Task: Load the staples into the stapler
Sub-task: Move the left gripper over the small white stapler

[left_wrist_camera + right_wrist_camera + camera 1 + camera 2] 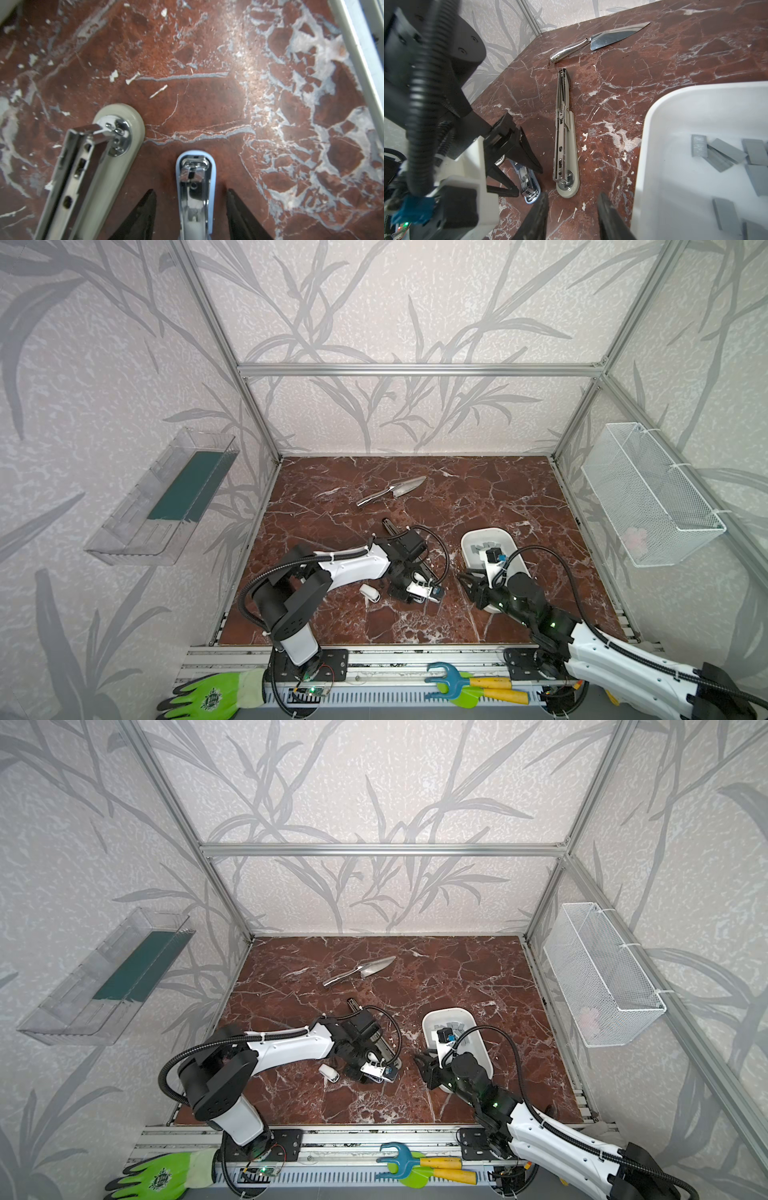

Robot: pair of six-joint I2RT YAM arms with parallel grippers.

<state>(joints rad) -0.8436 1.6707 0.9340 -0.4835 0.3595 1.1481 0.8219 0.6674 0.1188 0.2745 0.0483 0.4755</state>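
1. Since the grey stapler (566, 145) is laid open flat, lower centre in both top views, its channel is bared for loading.
2. The staples (720, 153) are kept in the tray (654, 116), right of it.
3. Astride the blue stapler (194, 207) the left claw (190, 189) is spread, untouching; the right claw (573, 194) is spread, empty, beside the tray.
4. Bare marble (207, 93) is seen around both claws; the tray rim is close.
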